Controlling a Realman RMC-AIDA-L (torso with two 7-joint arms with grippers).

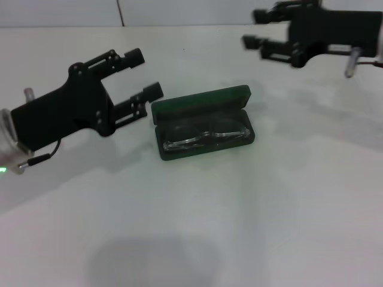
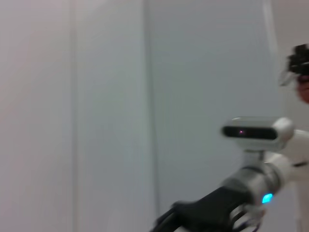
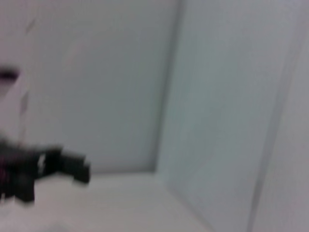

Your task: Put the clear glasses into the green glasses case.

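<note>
White table (image 1: 239,227), clear glasses (image 1: 206,137) inside open green glasses case (image 1: 202,101), left gripper (image 1: 145,75) beside

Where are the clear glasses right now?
In the head view, the glasses lie inside the open green case at the table's middle, just right of the left gripper.

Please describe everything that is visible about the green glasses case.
The green glasses case is a dark green, matte, rounded-rectangular hard case. It lies open on the white table, with the lid raised at the far side and the tray toward the camera. The clear glasses lie inside the tray. The open left gripper is just beside the case's left end; contact cannot be confirmed. The right gripper is far away, behind and to the right.
</note>
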